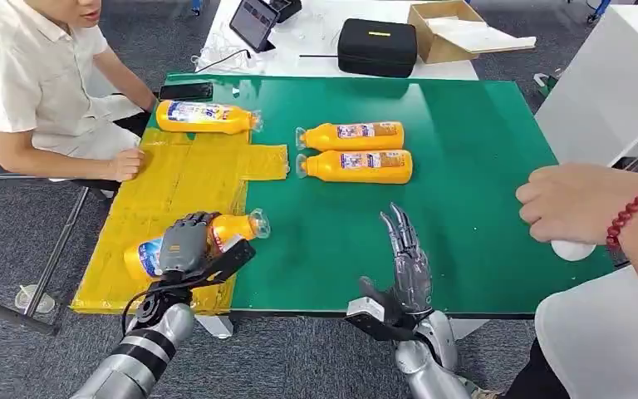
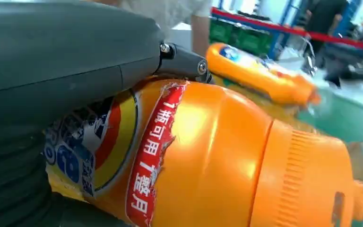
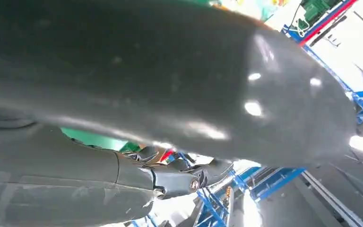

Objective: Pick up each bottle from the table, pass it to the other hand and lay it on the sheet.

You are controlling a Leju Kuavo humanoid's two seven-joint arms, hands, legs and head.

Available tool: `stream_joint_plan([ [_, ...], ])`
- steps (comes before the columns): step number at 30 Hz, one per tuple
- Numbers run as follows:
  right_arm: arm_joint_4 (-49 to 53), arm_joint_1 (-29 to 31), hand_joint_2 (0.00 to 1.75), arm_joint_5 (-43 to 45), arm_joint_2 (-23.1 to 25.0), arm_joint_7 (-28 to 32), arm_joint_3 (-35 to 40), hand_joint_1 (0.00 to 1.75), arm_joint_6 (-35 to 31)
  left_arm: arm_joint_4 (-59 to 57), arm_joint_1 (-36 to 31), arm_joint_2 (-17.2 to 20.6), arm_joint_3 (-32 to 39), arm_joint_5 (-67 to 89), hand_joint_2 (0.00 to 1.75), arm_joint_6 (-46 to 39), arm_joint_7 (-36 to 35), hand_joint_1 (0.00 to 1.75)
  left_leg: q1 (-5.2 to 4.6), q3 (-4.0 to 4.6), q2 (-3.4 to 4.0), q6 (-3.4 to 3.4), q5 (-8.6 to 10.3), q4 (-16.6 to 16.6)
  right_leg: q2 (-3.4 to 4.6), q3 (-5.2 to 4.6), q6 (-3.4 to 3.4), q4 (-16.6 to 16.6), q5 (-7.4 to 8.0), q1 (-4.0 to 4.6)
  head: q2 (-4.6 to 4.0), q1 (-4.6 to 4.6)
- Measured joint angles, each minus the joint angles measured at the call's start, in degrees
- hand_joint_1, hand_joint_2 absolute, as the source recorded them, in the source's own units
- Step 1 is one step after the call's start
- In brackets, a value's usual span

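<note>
Two bottles (image 1: 353, 150) wait on the green table (image 1: 465, 208) while my left robot hand (image 1: 184, 243) clamps a third bottle (image 1: 233, 228) over the yellow sheet's (image 1: 174, 183) edge, right robot hand (image 1: 407, 262) spread empty; released carelessly, I fear it rolls off.

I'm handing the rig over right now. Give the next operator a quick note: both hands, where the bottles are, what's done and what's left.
Left robot hand: grips an orange bottle at the near part of the yellow sheet; I can't tell if it is resting there yet.
Right robot hand: holds nothing, fingers apart, at the near edge of the green table.
Done: one bottle lies at the sheet's far end.
Left: release the gripped bottle on the sheet, then pick up, pass and lay the two bottles lying side by side mid-table.
Note: people's hands rest on the sheet and the table's right side.
</note>
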State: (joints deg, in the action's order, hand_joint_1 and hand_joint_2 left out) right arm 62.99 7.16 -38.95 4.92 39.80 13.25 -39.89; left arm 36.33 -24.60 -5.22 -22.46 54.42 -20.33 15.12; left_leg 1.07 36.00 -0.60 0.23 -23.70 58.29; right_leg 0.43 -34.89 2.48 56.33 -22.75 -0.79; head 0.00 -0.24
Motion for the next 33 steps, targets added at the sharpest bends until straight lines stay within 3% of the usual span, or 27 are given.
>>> stream_joint_plan([
  [17,-3.1,2.26,0.0,3.52,-0.22,0.0,2.47,0.0,0.0,-5.05,-4.15,2.56,-1.67,-5.16,1.75,15.11,3.7,0.0,0.0,-0.16,0.01,-0.01,0.01,-0.01,0.01,0.15,-0.02,0.03,0.01,0.0,0.02,-0.02],
  [28,-3.65,2.3,0.0,3.76,-0.46,0.0,2.8,0.0,0.0,-5.07,-4.19,3.26,-1.47,-7.39,1.75,14.94,5.2,0.0,0.0,-0.23,0.01,-0.01,0.01,-0.01,0.01,0.2,-0.02,0.03,0.02,0.0,0.0,0.0],
  [30,-3.87,1.84,0.0,3.39,-0.72,0.0,2.73,0.0,0.0,-0.81,-0.65,2.91,-0.42,-12.02,1.75,10.45,8.57,0.0,0.0,-0.18,0.04,-0.01,0.01,-0.01,0.02,0.09,-0.02,0.03,0.01,0.0,0.0,0.0],
  [33,-3.87,1.56,0.0,3.26,-0.79,0.0,2.73,0.0,0.0,2.56,1.19,2.89,-0.44,-12.02,1.75,10.35,8.5,0.0,0.0,-0.05,0.04,-0.01,0.01,-0.01,0.02,-0.02,-0.02,0.03,0.01,0.0,0.0,0.0],
])
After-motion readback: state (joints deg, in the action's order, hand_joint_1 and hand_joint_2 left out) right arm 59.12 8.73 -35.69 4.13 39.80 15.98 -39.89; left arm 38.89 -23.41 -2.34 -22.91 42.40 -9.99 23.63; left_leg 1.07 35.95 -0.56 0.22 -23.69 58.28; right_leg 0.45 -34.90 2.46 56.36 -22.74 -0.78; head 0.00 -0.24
